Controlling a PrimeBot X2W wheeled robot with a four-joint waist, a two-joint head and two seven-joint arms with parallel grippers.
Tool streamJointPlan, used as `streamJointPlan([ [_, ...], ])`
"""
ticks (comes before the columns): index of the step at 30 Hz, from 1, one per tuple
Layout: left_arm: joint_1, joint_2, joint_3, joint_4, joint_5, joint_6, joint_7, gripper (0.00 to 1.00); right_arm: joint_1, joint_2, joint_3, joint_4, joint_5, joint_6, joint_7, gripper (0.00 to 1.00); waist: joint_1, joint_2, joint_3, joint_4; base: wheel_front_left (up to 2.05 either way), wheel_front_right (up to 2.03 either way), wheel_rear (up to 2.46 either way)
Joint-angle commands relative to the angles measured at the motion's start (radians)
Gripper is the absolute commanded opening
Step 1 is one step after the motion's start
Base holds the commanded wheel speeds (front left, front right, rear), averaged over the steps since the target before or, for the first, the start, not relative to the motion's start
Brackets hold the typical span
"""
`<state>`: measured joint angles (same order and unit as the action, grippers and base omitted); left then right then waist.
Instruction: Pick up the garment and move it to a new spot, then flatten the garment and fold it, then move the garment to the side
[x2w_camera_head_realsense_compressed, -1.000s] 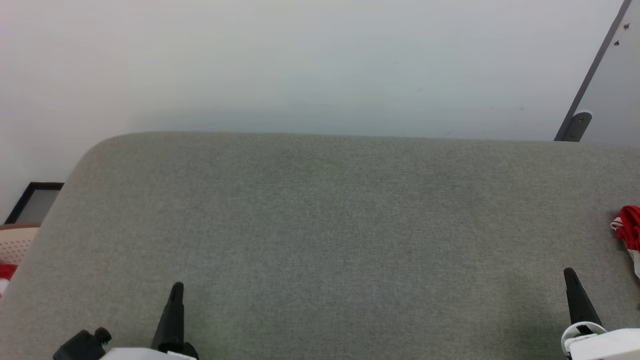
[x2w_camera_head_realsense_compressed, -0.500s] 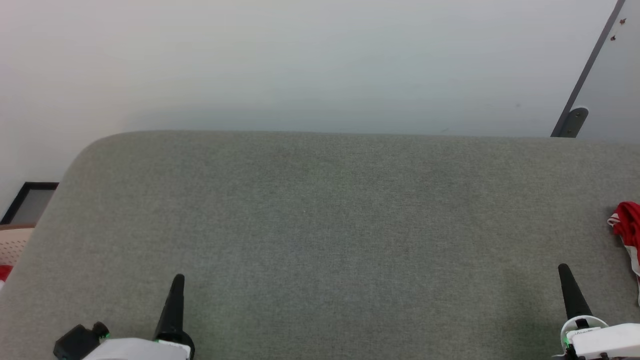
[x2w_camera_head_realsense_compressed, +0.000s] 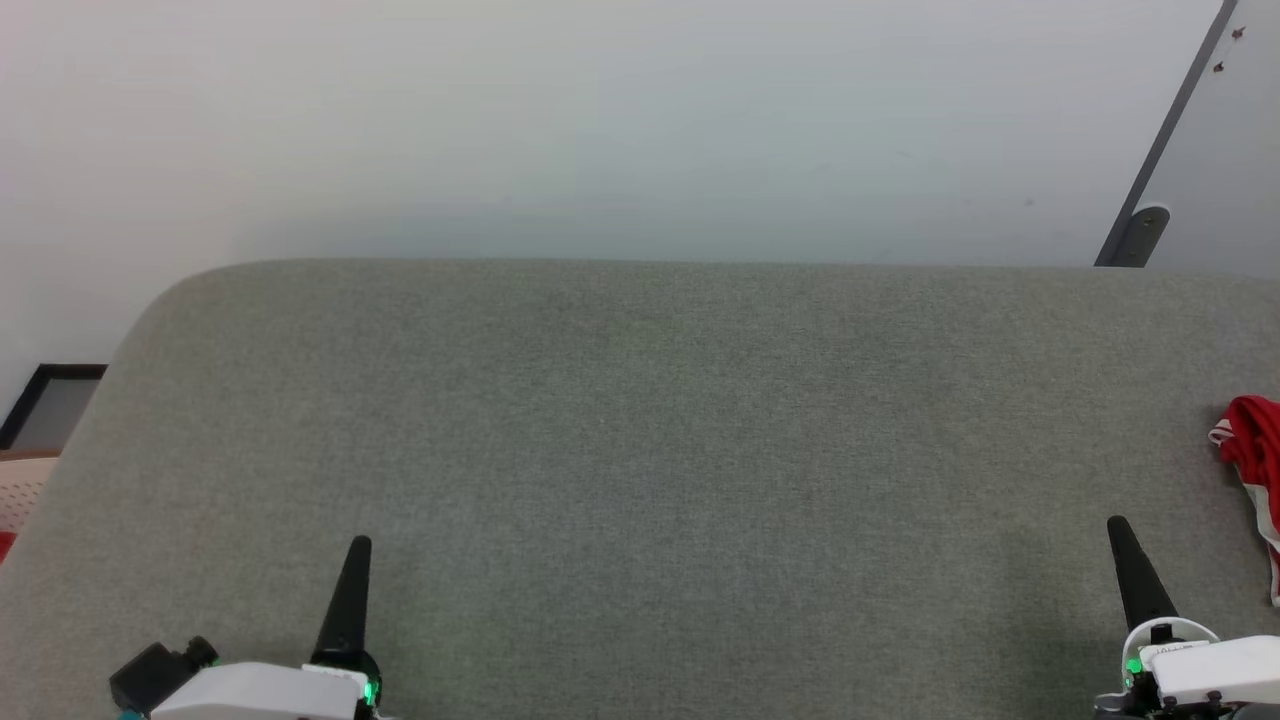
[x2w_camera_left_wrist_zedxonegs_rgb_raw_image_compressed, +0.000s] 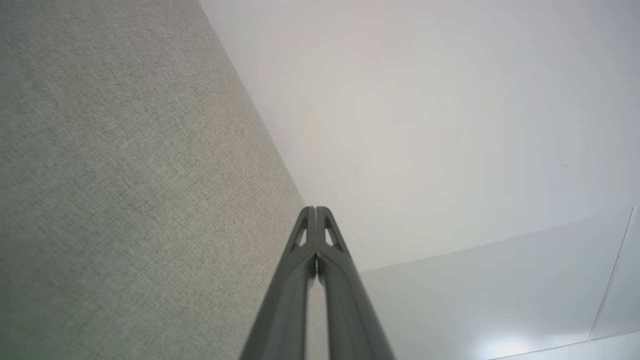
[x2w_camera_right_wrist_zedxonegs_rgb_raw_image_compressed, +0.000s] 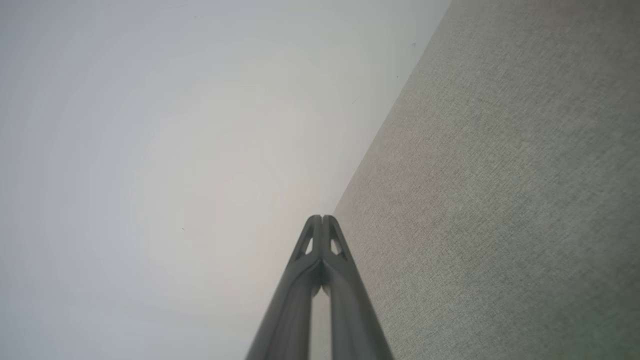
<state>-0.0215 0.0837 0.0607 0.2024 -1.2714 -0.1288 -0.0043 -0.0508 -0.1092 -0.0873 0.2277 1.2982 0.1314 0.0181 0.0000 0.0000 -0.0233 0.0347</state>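
We locate the garment (x2w_camera_head_realsense_compressed: 1252, 445), a bunched red fabric with white trim, at the right edge of the grey upholstered surface (x2w_camera_head_realsense_compressed: 640, 420), partly cut off by the head view's border. It lies ahead and to the right of our right gripper (x2w_camera_head_realsense_compressed: 1118, 527), near but not touching, and well apart from our left gripper (x2w_camera_head_realsense_compressed: 360, 545). Both grippers have their fingers pressed together and hold nothing.

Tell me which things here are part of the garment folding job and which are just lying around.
Part of the job:
- red garment, at the right edge of the grey padded surface
- left gripper and right gripper, both shut and empty

Just lying about:
- dark frame
- pale perforated container
- dark metal strip
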Motion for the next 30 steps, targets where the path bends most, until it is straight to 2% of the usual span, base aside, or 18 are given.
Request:
streamJointPlan([
  [1, -0.02, 0.001, 0.004, -0.004, -0.022, -0.002, 0.005, 0.0, -0.018, 0.002, -0.005, -0.004, 0.016, -0.001, 0.004, 0.0, 0.0, 0.0, 0.001, -0.001, 0.0, 0.0, 0.0],
  [30, -0.067, -0.013, 0.025, 0.027, -0.243, -0.003, 0.072, 0.0, -0.048, 0.042, -0.021, 0.01, 0.214, -0.001, 0.067, 0.0, 0.0, 0.0, 0.016, -0.021, 0.0, 0.0, 0.0],
])
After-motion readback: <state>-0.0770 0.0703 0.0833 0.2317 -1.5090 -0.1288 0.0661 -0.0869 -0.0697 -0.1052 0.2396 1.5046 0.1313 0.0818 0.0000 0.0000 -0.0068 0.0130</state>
